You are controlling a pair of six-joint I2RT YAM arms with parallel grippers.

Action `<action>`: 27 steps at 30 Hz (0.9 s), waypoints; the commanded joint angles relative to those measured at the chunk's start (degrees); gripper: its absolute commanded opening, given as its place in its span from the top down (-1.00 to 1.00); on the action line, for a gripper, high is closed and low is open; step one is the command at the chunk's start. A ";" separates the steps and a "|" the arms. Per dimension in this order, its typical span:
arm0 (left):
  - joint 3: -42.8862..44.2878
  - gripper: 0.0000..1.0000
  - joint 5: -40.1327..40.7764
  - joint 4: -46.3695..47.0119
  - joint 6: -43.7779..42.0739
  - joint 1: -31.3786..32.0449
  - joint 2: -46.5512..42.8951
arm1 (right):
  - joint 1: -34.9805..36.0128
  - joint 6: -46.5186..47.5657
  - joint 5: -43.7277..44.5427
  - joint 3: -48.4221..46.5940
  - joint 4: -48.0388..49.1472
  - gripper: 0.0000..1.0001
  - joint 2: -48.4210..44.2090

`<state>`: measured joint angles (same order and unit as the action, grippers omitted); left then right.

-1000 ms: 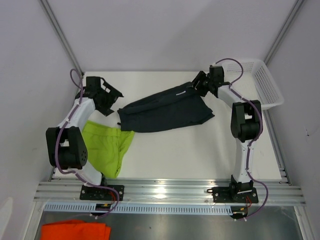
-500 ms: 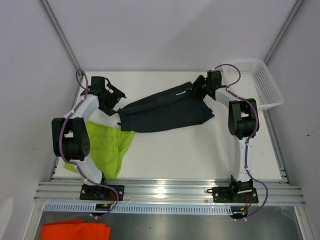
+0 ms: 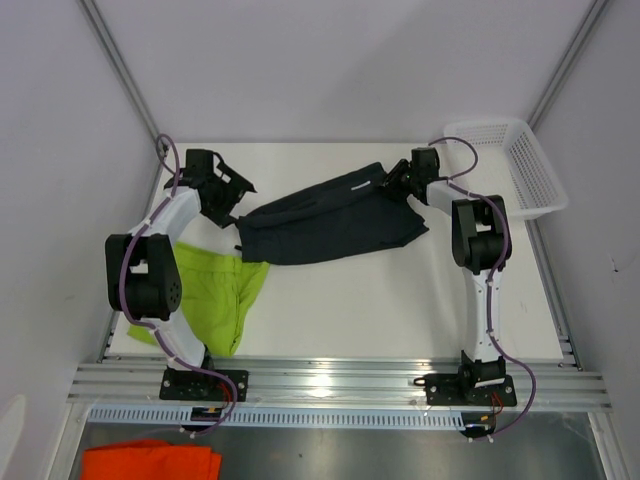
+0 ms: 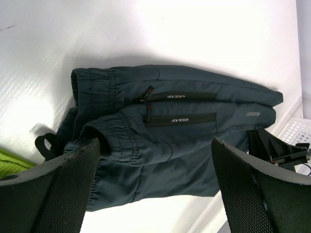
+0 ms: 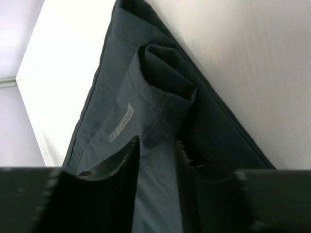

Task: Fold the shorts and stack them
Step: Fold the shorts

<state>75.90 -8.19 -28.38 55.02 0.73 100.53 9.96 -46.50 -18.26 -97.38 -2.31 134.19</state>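
Observation:
The dark navy shorts (image 3: pixel 335 220) lie spread slantwise across the back middle of the table, waistband to the left. In the left wrist view they (image 4: pixel 170 126) show two zip pockets. The lime green shorts (image 3: pixel 215 290) lie crumpled at the front left. My left gripper (image 3: pixel 233 198) is open and empty, hovering just left of the dark waistband; its fingers (image 4: pixel 68 189) stand wide apart above the cloth. My right gripper (image 3: pixel 396 180) is at the dark shorts' far right leg hem, closing on a fold of that fabric (image 5: pixel 155 160).
A white plastic basket (image 3: pixel 525 165) stands at the back right corner. An orange cloth (image 3: pixel 150 462) lies below the table's front rail at the left. Grey walls close in the sides and back.
My left arm has drawn its elbow in and its gripper has shifted slightly right toward the dark waistband. My right arm has moved down to the hem.

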 commanded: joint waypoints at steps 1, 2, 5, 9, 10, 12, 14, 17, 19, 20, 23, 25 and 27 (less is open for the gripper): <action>2.50 -0.92 -0.95 0.61 -0.18 0.23 0.46 | -0.02 -0.87 1.74 -2.46 1.69 0.29 1.51; 2.67 -0.92 -0.87 0.69 -0.27 0.23 0.46 | -0.02 -1.22 1.65 -2.81 1.69 0.39 1.86; 2.85 -0.91 -1.13 0.43 -0.44 0.23 0.63 | -0.02 -2.27 1.39 -3.16 4.23 0.78 1.95; 2.94 -0.91 -1.04 -0.01 -1.15 0.23 0.11 | 0.15 -3.24 1.21 -3.43 5.73 1.00 0.90; 3.03 -0.91 -0.96 -0.36 -1.23 0.23 0.02 | 0.24 -3.33 1.21 -3.86 5.73 1.00 0.72; 3.20 -0.91 -0.52 -0.53 -1.59 0.23 -0.33 | 0.33 -3.59 1.04 -4.48 5.65 1.00 -0.06; 3.03 -0.90 -0.17 -0.80 -1.67 0.23 -1.04 | 0.59 -4.03 1.12 -5.18 6.08 1.00 -0.33; 2.94 -0.91 -0.08 -0.97 -1.94 0.23 -1.65 | 0.94 -5.09 1.12 -7.72 7.58 1.00 0.28; 2.94 -0.91 -0.08 -1.15 -2.29 0.23 -1.92 | 1.12 -6.22 0.86 -9.66 9.06 1.00 2.20; 3.03 -0.91 0.01 -1.50 -2.38 0.23 -1.92 | 1.12 -6.58 1.03 -12.10 9.60 1.00 3.17; 2.94 -0.91 0.10 -1.85 -2.99 0.23 -2.18 | 1.21 -10.35 -0.10 -16.06 15.56 1.00 8.00; 3.38 -0.91 0.19 -2.20 -3.17 0.23 -2.09 | 1.03 -13.86 -1.07 -19.06 20.03 1.00 12.64; 3.38 -0.91 0.27 -2.64 -3.43 0.15 -2.27 | 1.21 -14.93 -2.39 -24.05 21.81 0.54 15.47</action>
<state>76.73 -8.12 -30.30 53.36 0.73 100.82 11.09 -57.41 -18.94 -115.87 12.51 144.14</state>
